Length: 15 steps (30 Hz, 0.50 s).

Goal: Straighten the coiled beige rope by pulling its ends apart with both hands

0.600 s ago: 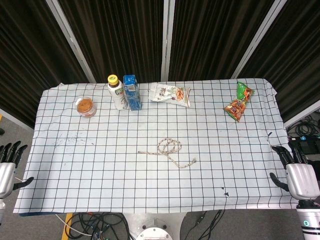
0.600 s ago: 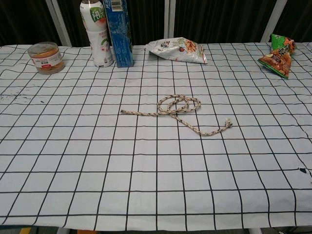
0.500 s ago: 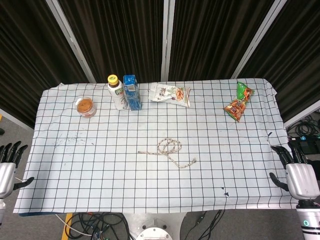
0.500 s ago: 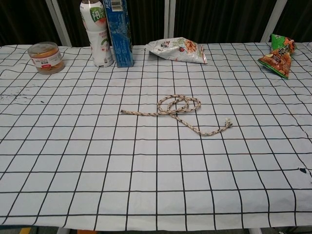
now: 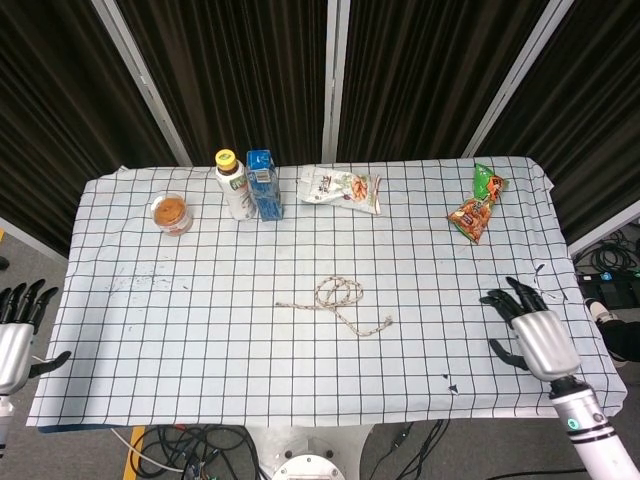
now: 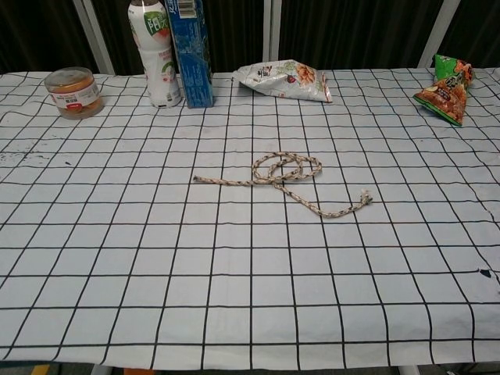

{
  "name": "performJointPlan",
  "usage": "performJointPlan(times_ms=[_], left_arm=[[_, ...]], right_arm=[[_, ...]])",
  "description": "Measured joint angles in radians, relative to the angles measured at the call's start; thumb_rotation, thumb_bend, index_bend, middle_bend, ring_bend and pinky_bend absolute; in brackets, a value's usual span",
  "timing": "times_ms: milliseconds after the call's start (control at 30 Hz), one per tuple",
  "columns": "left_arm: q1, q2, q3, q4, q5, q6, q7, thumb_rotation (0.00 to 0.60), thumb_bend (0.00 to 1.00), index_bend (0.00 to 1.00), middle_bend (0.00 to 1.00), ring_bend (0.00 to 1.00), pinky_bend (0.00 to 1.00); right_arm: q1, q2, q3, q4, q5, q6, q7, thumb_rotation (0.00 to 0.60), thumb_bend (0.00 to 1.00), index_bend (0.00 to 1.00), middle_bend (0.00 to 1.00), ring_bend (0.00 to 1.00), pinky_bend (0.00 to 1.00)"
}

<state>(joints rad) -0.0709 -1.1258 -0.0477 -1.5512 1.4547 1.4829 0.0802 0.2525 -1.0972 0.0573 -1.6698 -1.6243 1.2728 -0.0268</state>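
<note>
The beige rope lies coiled in a loop at the middle of the checked tablecloth, one end pointing left and the other trailing to the front right; the chest view shows the rope too. My right hand hovers over the table's right front part, fingers spread, holding nothing, well to the right of the rope's end. Beyond the table's left front corner my left hand is open and empty. Neither hand appears in the chest view.
Along the back stand a small jar, a white bottle and a blue carton. A white snack bag lies at back centre, an orange-green snack bag at back right.
My right hand has moved left from beyond the table's right edge to over the tablecloth. The left hand and the rope have not moved.
</note>
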Motion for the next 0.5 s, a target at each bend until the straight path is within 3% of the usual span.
performJointPlan(times_ms=[233,500], left_arm=[[0.000,0.000,0.002,0.010,-0.007,-0.011,-0.014,0.600,0.02,0.13,0.05,0.00,0.00],[-0.009,0.000,-0.005,0.024,-0.030,-0.037,-0.030,0.600,0.02,0.13,0.05,0.00,0.00]], right_arm=[[0.163,-0.143,0.029,0.064,0.008,-0.186,-0.030,0.600,0.20,0.41,0.22,0.02,0.12],[0.249,-0.323,0.047,0.216,0.029,-0.249,-0.073,0.600,0.20,0.46,0.21,0.00,0.08]])
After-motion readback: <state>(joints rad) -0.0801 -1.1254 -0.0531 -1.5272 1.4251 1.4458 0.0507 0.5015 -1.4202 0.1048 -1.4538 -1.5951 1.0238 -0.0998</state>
